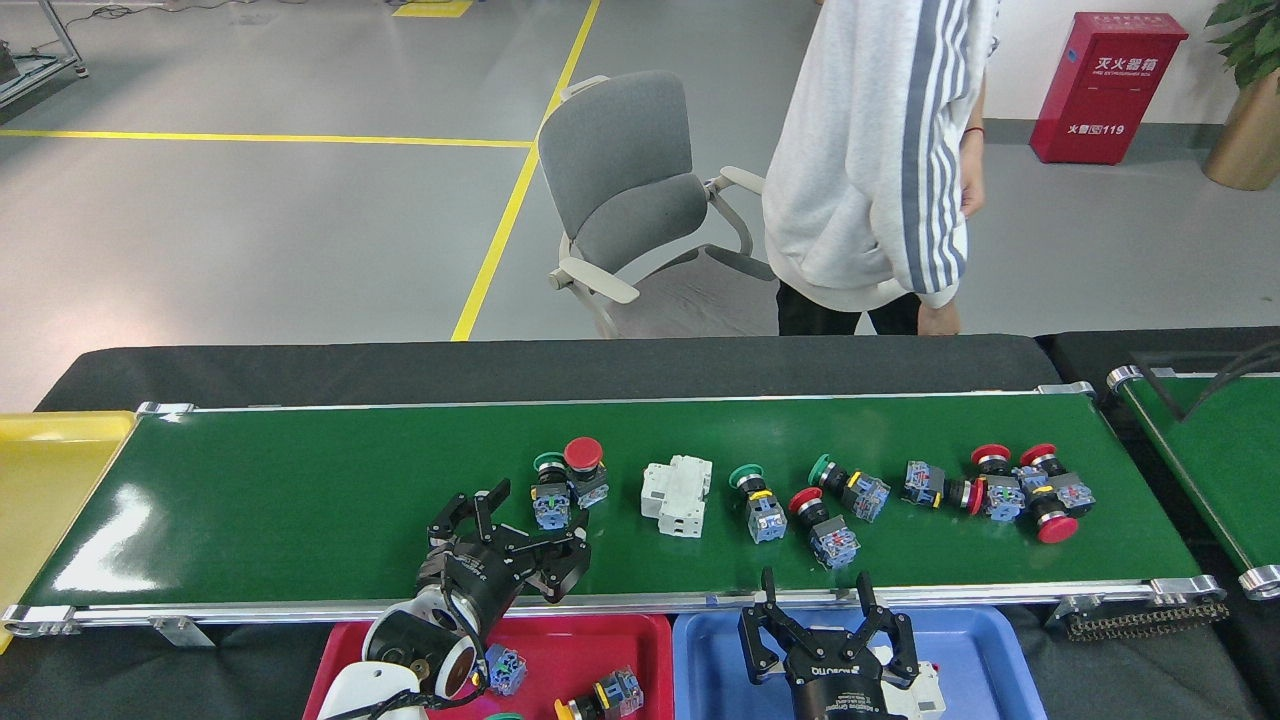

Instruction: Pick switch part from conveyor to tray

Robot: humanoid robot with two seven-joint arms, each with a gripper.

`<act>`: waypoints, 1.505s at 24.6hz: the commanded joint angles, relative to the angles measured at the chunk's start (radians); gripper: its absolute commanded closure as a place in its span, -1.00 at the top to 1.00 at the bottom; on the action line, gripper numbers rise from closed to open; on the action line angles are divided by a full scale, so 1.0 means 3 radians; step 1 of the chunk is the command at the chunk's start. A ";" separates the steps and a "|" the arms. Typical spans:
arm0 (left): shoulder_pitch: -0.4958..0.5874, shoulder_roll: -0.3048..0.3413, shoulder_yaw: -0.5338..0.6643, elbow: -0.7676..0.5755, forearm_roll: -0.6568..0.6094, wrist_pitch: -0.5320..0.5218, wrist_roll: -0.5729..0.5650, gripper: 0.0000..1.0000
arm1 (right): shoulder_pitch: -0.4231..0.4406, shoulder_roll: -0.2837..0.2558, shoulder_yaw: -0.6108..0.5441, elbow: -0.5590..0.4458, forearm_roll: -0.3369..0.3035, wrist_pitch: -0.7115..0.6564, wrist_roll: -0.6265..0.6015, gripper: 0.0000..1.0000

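Observation:
Several switch parts lie on the glossy green conveyor [300, 500]. A green-capped and a red-capped push-button pair [565, 485] is furthest left, then a white breaker [677, 495]. More button switches [822, 525] trail off to the right. My left gripper [520, 535] hovers open over the belt's front part, just below and left of the pair, touching nothing. My right gripper [815, 580] stands open at the front rail above the blue tray [980, 660], with nothing in it. The red tray [570, 640] holds a few button switches.
A yellow tray [50, 480] sits at the belt's left end. A second green belt [1210, 460] starts at the right. A person [880, 170] stands behind the black table beside a grey chair [630, 200]. A white breaker [925, 690] lies in the blue tray.

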 commanded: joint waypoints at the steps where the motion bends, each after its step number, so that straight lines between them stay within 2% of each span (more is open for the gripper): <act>1: -0.0140 -0.0019 -0.0007 0.0139 -0.0007 0.0132 0.0166 0.89 | -0.0131 0.0068 0.0005 0.0088 -0.0003 -0.0001 0.0008 0.93; 4: -0.0293 0.0022 -0.0027 0.0390 -0.0002 0.0219 0.0315 0.29 | -0.0351 0.0161 0.0006 0.0334 -0.0003 -0.0012 0.0008 0.93; 6: -0.0345 0.0048 -0.0033 0.0467 -0.0007 0.0189 0.0412 -0.35 | -0.0479 0.0166 0.0011 0.0456 -0.0008 -0.0017 0.0023 0.90; 7: -0.0339 0.0063 -0.0033 0.0477 -0.0002 0.0184 0.0427 -0.62 | -0.0530 0.0166 0.0016 0.0513 -0.0008 -0.0022 0.0059 0.82; 8: -0.0334 0.0084 -0.0033 0.0477 0.0003 0.0178 0.0427 -0.79 | -0.0566 0.0166 0.0016 0.0559 -0.0008 -0.0027 0.0100 0.68; 9: -0.0324 0.0094 -0.0027 0.0477 0.0008 0.0178 0.0427 -0.84 | -0.0596 0.0166 0.0026 0.0594 -0.0003 -0.0037 0.0130 0.43; 12: -0.0273 0.0104 -0.0012 0.0456 0.0044 0.0143 0.0427 -0.88 | -0.0668 0.0166 0.0057 0.0671 0.0002 -0.0099 0.0141 -0.48; 14: -0.0181 0.0119 0.0090 0.0313 0.0100 0.0015 0.0427 -0.88 | -0.0663 0.0150 0.0062 0.0671 0.0012 -0.0206 0.0146 -0.76; 15: -0.0120 0.0150 0.0172 0.0201 0.0136 -0.0052 0.0422 -0.88 | -0.0658 0.0145 0.0062 0.0671 0.0017 -0.0237 0.0146 -0.82; 19: 0.0386 0.0390 0.0637 -0.0530 0.0468 -0.0696 0.0396 -0.88 | -0.0632 0.0130 0.0062 0.0574 0.0017 -0.0446 0.0130 -0.96; 22: 0.0734 0.0529 0.0893 -0.0909 0.0622 -0.1177 0.0396 -0.87 | -0.0479 0.0130 0.0067 0.0344 0.0022 -0.0820 0.0130 -0.97; 24: 0.1097 0.0569 0.0985 -0.1252 0.0688 -0.1591 0.0412 -0.87 | -0.0331 0.0079 0.0179 0.0083 0.0022 -0.1137 0.0136 -0.97; 25: 0.1245 0.0575 0.0990 -0.1379 0.0693 -0.1708 0.0422 -0.86 | -0.0259 0.0017 0.0271 -0.0049 0.0022 -0.1269 0.0136 -0.96; 27: 0.1450 0.0575 0.0949 -0.1538 0.0673 -0.1708 0.0422 -0.86 | -0.0147 -0.0105 0.0455 -0.0269 0.0022 -0.1489 0.0130 -0.95; 29: 0.1599 0.0575 0.0857 -0.1599 0.0555 -0.1708 0.0417 -0.84 | -0.0090 -0.0151 0.0660 -0.0341 0.0027 -0.1689 0.0115 -0.79; 30: 0.1609 0.0539 0.0821 -0.1609 0.0458 -0.1708 0.0422 -0.78 | -0.0085 -0.0162 0.0778 -0.0341 0.0038 -0.1735 0.0115 -0.47; 31: 0.1614 0.0513 0.0826 -0.1609 0.0412 -0.1708 0.0422 -0.64 | -0.0080 -0.0167 0.0870 -0.0341 0.0063 -0.1745 0.0115 -0.02; 32: 0.1609 0.0472 0.0832 -0.1604 0.0412 -0.1708 0.0427 -0.26 | -0.0060 -0.0172 0.0962 -0.0341 0.0104 -0.1740 0.0115 0.70; 33: 0.1609 0.0416 0.0847 -0.1604 0.0412 -0.1708 0.0437 0.03 | -0.0029 -0.0172 0.1008 -0.0341 0.0114 -0.1740 0.0110 0.96; 34: 0.1609 0.0370 0.0883 -0.1604 0.0412 -0.1708 0.0453 0.25 | -0.0014 -0.0172 0.1033 -0.0341 0.0114 -0.1755 0.0110 0.96; 36: 0.1624 0.0344 0.0954 -0.1604 0.0422 -0.1708 0.0499 0.49 | -0.0008 -0.0172 0.1069 -0.0336 0.0114 -0.1760 0.0110 0.97; 37: 0.1629 0.0324 0.0980 -0.1599 0.0443 -0.1708 0.0504 1.00 | -0.0008 -0.0172 0.1069 -0.0341 0.0114 -0.1765 0.0110 0.97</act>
